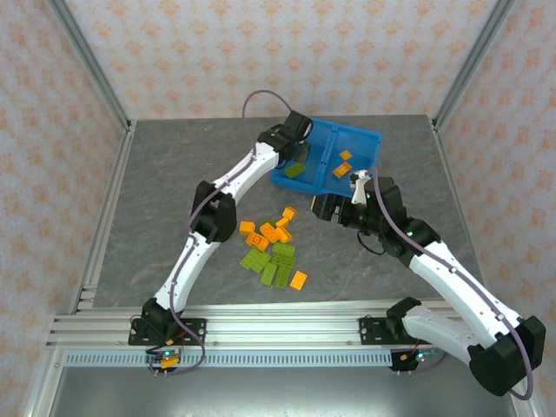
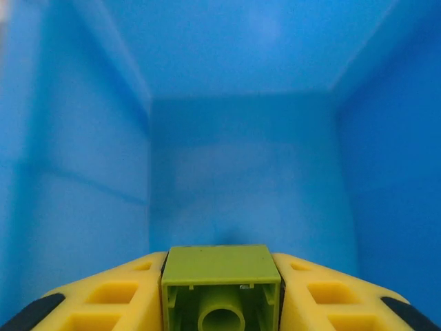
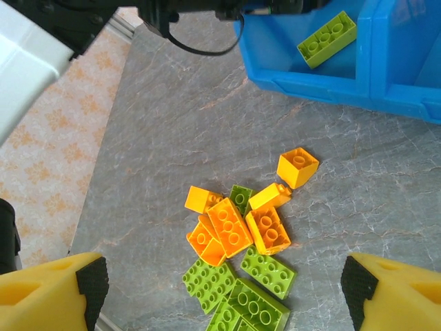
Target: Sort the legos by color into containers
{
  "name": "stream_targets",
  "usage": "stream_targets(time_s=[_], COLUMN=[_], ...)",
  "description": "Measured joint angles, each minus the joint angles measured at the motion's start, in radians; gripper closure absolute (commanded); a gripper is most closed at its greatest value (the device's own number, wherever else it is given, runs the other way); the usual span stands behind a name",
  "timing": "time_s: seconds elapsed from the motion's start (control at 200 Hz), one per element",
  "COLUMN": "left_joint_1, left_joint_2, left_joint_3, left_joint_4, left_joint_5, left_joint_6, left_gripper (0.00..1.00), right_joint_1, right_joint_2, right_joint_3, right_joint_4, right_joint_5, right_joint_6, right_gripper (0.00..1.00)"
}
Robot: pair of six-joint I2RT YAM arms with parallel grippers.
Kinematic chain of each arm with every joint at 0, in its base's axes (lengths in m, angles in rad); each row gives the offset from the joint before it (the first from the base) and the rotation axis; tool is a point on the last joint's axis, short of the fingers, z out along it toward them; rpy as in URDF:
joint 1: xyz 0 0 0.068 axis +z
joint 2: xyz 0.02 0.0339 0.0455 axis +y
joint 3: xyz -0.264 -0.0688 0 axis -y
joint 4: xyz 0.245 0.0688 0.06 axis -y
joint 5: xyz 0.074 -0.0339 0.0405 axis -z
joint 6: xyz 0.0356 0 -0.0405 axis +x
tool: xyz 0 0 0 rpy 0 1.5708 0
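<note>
- I had one lime green brick (image 2: 220, 272) between the left fingers (image 2: 103, 300), its hollow underside facing the wrist camera.
- That brick was down inside the blue bin (image 2: 241, 172), with blue walls on every side.
- From above, the left arm reached into the bin's left compartment, where a second green brick (image 1: 295, 169) lay flat on the floor.
- The right compartment held orange bricks (image 1: 345, 156), and I counted two.
- The loose legos (image 1: 274, 243) lay heaped on the table (image 1: 156, 191) near the bin, orange and lime green mixed, several touching or overlapping.
- One orange brick (image 3: 298, 167) sat at the heap's edge, on the bin side.
- The right fingers (image 3: 52, 289) were spread wide with nothing between them.
- They hung over the table, and the heap lay below them in the wrist view.
</note>
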Motion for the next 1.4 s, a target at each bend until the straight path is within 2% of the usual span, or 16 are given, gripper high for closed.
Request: stream_targets(time_s=[0.28, 0.43, 0.556, 0.711, 0.766, 0.881, 0.996, 1.116, 1.176, 1.291, 1.396], left_joint_1=[-0.01, -0.019, -0.045, -0.088, -0.099, -0.112, -0.126, -0.132, -0.138, -0.138, -0.138], left_joint_2=[-0.032, -0.148, -0.391, -0.816, -0.966, -1.26, -1.481, -1.652, -1.716, -1.788, -1.798], left_joint_3=[-0.007, -0.102, -0.351, -0.721, -0.841, -1.058, -1.241, -1.404, -1.486, -1.611, -1.678], left_joint_4=[-0.002, 0.008, 0.074, 0.159, 0.193, 0.209, 0.185, 0.086, 0.046, 0.011, 0.012], left_joint_5=[0.019, 0.028, 0.03, 0.03, 0.032, 0.063, 0.14, 0.305, 0.353, 0.39, 0.386], left_joint_6=[0.006, 0.006, 0.014, 0.04, 0.064, 0.158, 0.293, 0.537, 0.632, 0.772, 0.846], left_gripper=[0.45, 0.46, 0.46, 0.45, 0.42, 0.27, 0.01, 0.0, 0.0, 0.0, 0.0], right_joint_1=[0.0, 0.0, 0.0, 0.0, 0.0, 0.018, 0.053, 0.131, 0.17, 0.207, 0.208], right_joint_2=[0.018, 0.02, 0.02, 0.029, 0.046, 0.132, 0.271, 0.429, 0.498, 0.641, 0.766], right_joint_3=[0.0, 0.0, 0.0, 0.0, 0.0, 0.0, 0.024, 0.098, 0.146, 0.27, 0.368], right_joint_4=[0.004, 0.004, 0.003, 0.004, 0.007, 0.032, 0.041, 0.041, 0.034, 0.002, -0.031], right_joint_5=[0.0, 0.0, 0.006, 0.017, 0.018, 0.028, 0.063, 0.142, 0.197, 0.288, 0.346], right_joint_6=[0.0, 0.001, 0.003, 0.008, 0.013, 0.044, 0.09, 0.137, 0.161, 0.214, 0.252], right_gripper=[0.11, 0.11, 0.11, 0.12, 0.12, 0.12, 0.11, 0.09, 0.09, 0.09, 0.12])
